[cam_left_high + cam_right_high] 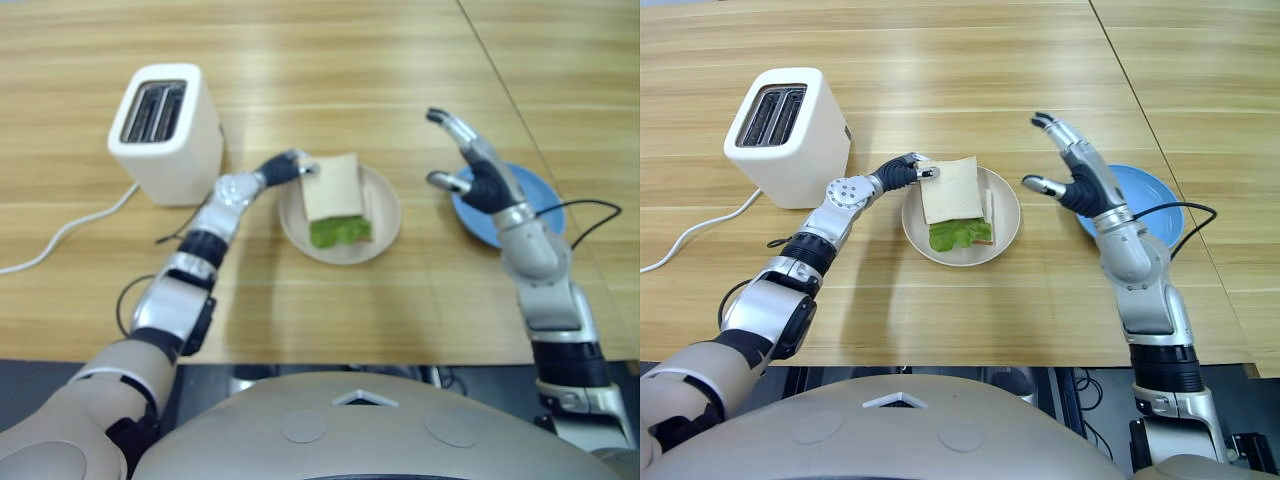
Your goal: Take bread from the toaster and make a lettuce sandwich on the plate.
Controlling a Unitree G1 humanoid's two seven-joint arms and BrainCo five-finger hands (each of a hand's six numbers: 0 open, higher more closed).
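Wooden bench [940, 60] carries one toaster [785, 135], one white plate [1011, 215] and one blue dish [1155, 205]. One bread [952, 190] slice lies over one lettuce [955, 236] leaf on the plate, its left corner pinched by the left hand [902, 172]. The right hand [1080, 180] is spread and holds nothing, just right of the plate.

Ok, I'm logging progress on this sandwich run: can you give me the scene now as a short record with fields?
Left hand: pinching a corner of the square pale top bread slice
Green lettuce leaf: mostly under that slice
Round beige plate: holds both
Right hand: open, raised by the round blue dish
White two-slot toaster: left of the plate, no bread sticking up
Light wooden table: under everything
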